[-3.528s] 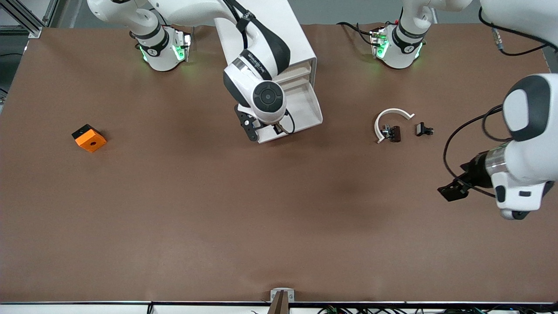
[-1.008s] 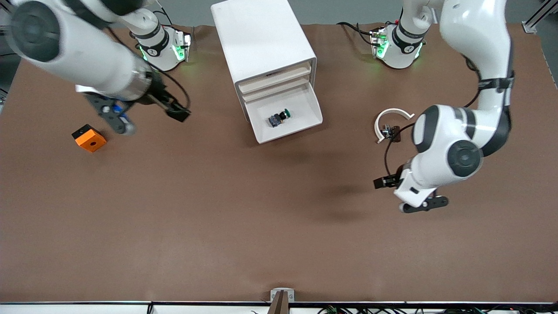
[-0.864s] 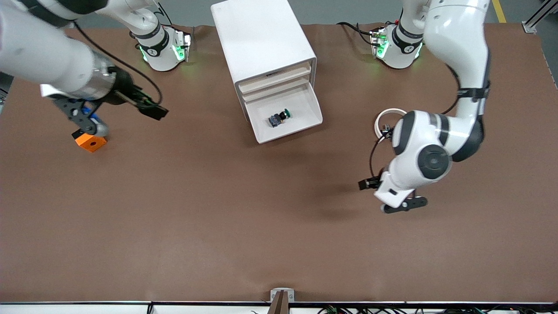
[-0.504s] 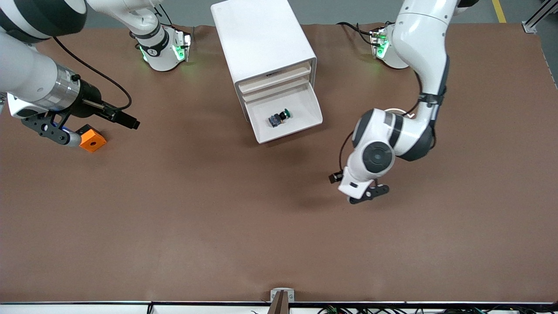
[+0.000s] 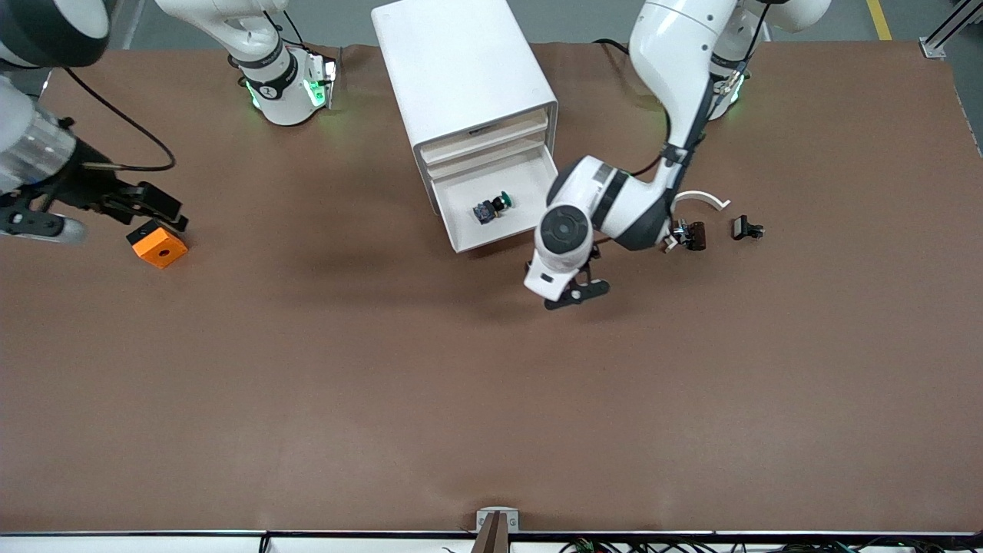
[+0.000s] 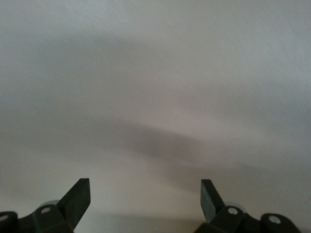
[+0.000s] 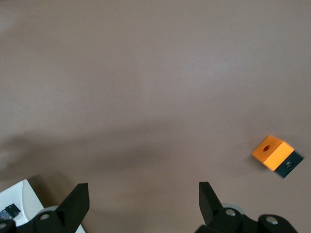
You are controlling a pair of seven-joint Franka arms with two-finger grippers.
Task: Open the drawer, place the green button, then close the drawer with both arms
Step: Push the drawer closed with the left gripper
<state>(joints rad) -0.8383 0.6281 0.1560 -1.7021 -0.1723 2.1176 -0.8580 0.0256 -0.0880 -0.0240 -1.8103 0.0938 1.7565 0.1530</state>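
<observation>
The white cabinet (image 5: 461, 69) has its lowest drawer (image 5: 537, 184) pulled open. The green-capped button (image 5: 492, 207) lies in it, also showing in the right wrist view (image 7: 9, 211). My left gripper (image 5: 544, 270) hangs over the table just off the drawer's front corner, mostly hidden under its wrist. Its wrist view shows open, empty fingers (image 6: 77, 199) against a pale blurred surface. My right gripper (image 5: 173, 213) is over the table beside the orange block (image 5: 157, 244), at the right arm's end. Its fingers (image 7: 77, 203) are open and empty.
The orange block also shows in the right wrist view (image 7: 273, 152). A white curved piece (image 5: 695, 201) and two small black clips (image 5: 691, 234) (image 5: 746, 228) lie toward the left arm's end, beside the left forearm.
The right arm left the drawer and swung out to the orange block, leaving the button in the drawer. The left arm swept in from its end of the table to the drawer's front.
</observation>
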